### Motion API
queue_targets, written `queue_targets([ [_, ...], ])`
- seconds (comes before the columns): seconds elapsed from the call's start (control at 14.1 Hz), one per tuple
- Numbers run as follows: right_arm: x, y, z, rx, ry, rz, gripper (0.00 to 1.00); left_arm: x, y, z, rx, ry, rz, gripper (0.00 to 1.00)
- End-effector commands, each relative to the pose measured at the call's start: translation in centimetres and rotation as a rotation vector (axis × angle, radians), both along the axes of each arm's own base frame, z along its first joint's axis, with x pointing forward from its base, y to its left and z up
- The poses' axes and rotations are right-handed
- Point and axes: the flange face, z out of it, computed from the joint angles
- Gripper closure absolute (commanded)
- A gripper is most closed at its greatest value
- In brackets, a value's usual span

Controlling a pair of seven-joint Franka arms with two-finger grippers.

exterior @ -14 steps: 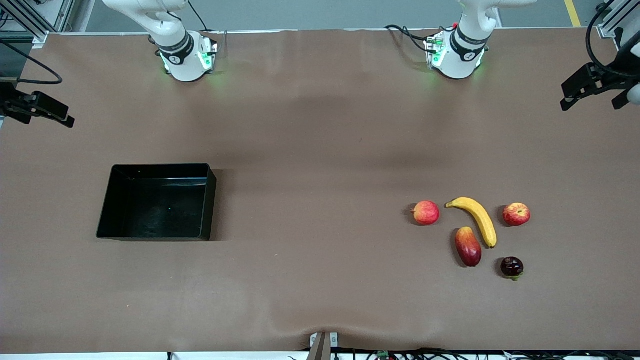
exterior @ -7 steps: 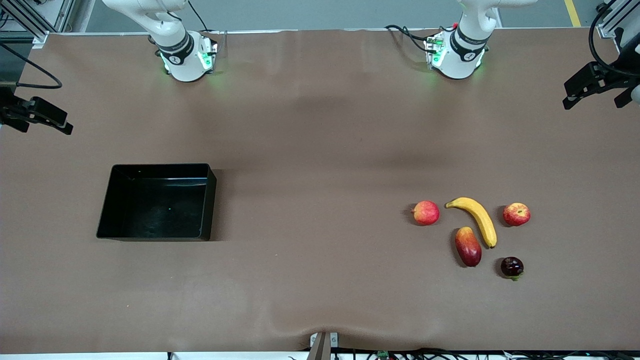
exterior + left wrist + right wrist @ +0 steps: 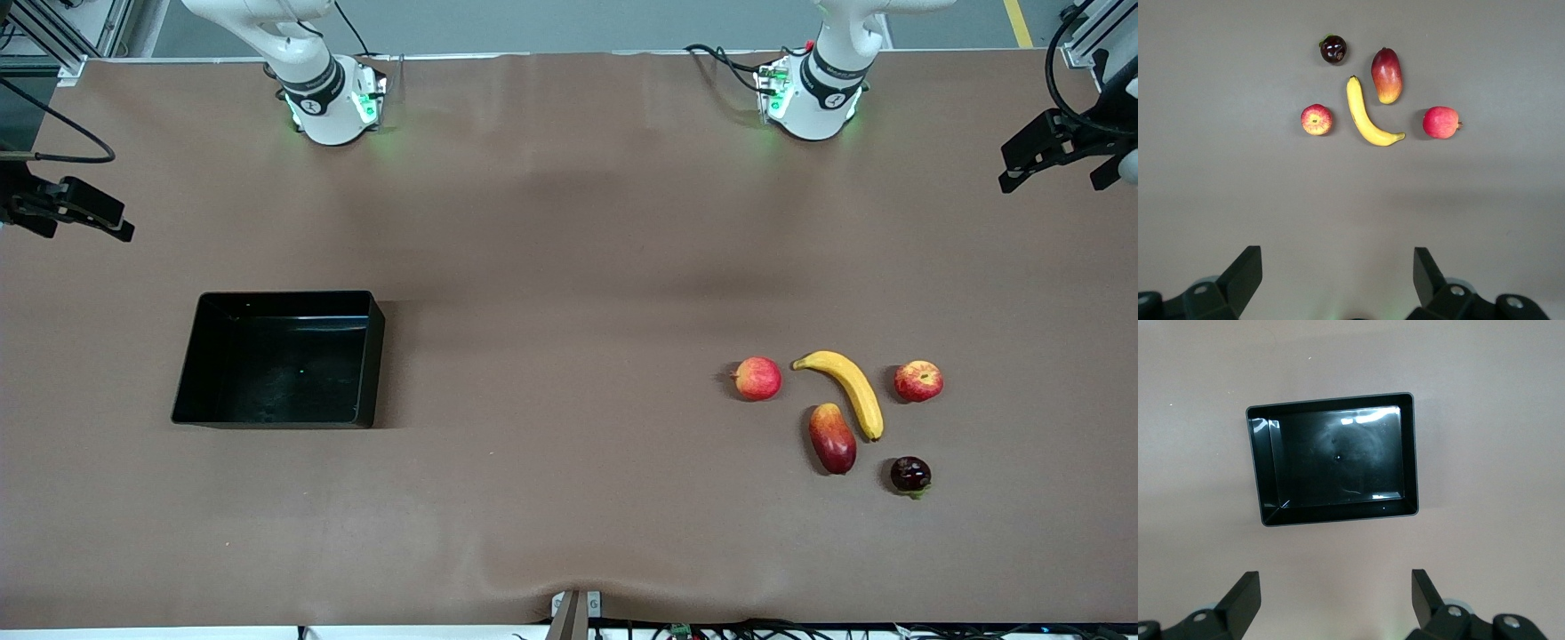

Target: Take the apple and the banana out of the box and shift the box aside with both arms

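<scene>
The black box stands empty toward the right arm's end of the table. Toward the left arm's end lie the yellow banana and, beside it, the red apple with yellow patches. My left gripper hangs high over the table's edge at that end, open and holding nothing. High over the table's edge at the right arm's end is my right gripper, open and empty as well. Neither gripper is near its things.
A pink-red round fruit with a nub lies beside the banana toward the table's middle. A red-yellow mango and a dark round fruit lie nearer to the front camera. Brown cloth covers the table.
The right gripper has drifted a little lower in the front view and the left gripper has shifted slightly. The fruits and the box have not moved.
</scene>
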Motion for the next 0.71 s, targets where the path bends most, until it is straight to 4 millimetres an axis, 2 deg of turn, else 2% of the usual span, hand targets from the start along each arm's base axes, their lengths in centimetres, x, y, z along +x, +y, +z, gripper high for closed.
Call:
queue_targets([
  [0.0,-0.1,-0.1,-0.2,-0.002,0.008,0.01,0.0,0.1,0.1,-0.1,-0.003,0.012,-0.006,0.0],
  [0.14,0.0,-0.1,-0.5,-0.002,0.008,0.012,0.0,0.4,-0.1,-0.6,-0.002,0.021,-0.003,0.0],
  [0.21,0.1,-0.1,-0.5,-0.002,0.008,0.01,0.0,0.6,-0.3,-0.1,-0.004,0.011,-0.007,0.0],
  [0.64,0.1,0.3,-0.5,-0.002,0.008,0.018,0.0,0.9,-0.9,-0.3,-0.007,0.014,-0.017,0.0],
])
